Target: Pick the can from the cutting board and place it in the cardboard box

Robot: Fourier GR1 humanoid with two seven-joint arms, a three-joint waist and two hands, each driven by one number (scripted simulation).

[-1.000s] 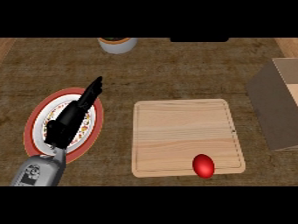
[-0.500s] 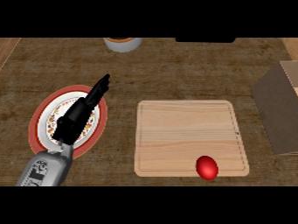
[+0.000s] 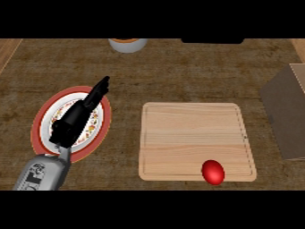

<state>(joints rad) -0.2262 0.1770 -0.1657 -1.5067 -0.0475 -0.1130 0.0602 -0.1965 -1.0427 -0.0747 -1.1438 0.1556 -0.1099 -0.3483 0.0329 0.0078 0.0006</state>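
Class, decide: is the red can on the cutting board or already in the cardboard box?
On the cutting board: the can sits near its front edge.

You have a brown counter (image 3: 181,71) carrying a plate (image 3: 38,129) at the left, a board (image 3: 194,129) in the middle and a box (image 3: 293,112) at the right edge. Along its far edge you see a cup (image 3: 128,44) and a dark thing (image 3: 212,40), both cut off.

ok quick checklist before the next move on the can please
1. Red can on the light wooden cutting board: ok, near its front edge.
2. Nothing touching the can: ok.
3. Left hand open: ok, fingers straight.
4. Left hand near the can: not ok, it is over the red-rimmed round plate.
5. Right hand visible: not ok.
6. Brown cardboard box open on top: cannot tell.
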